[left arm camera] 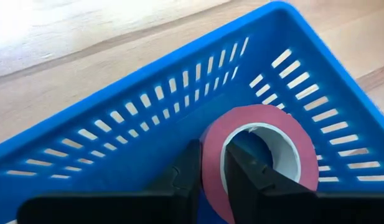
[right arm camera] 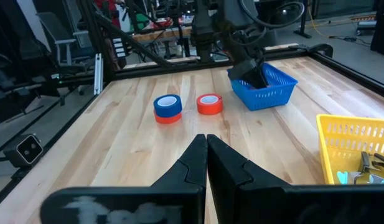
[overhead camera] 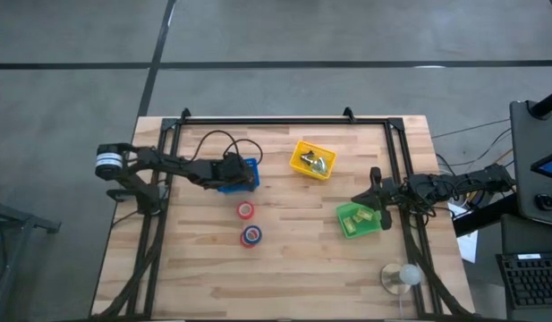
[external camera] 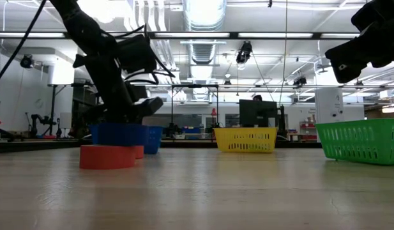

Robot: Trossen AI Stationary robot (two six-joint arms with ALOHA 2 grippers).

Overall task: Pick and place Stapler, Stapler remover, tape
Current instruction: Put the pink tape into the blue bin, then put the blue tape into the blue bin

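My left gripper point(overhead camera: 241, 173) reaches down into the blue basket point(left arm camera: 148, 106) and is shut on a pinkish-red tape roll point(left arm camera: 260, 146) inside it. A red tape roll point(overhead camera: 246, 210) and a blue tape roll point(overhead camera: 250, 236) stacked on another red one lie flat on the wooden table in front of that basket. Silvery metal pieces point(right arm camera: 369, 163) lie in the yellow basket point(overhead camera: 313, 159). I cannot make out a stapler or a stapler remover. My right gripper point(right arm camera: 206, 149) waits shut at the table's right side, next to the green basket point(overhead camera: 360, 219). My left gripper pinches the roll's ring wall point(left arm camera: 211, 155), one finger point(left arm camera: 244, 177) inside the pale core and the other finger point(left arm camera: 184, 177) outside. The fingers slant down from the table's left. The roll sits tilted within the basket's walls. I cannot tell whether it touches the floor.
The three baskets stand in a loose row across the middle of the table. A black frame point(overhead camera: 284, 121) runs along the far edge and both sides. A pale round object point(overhead camera: 403, 275) sits near the front right. Bare wood lies along the near edge.
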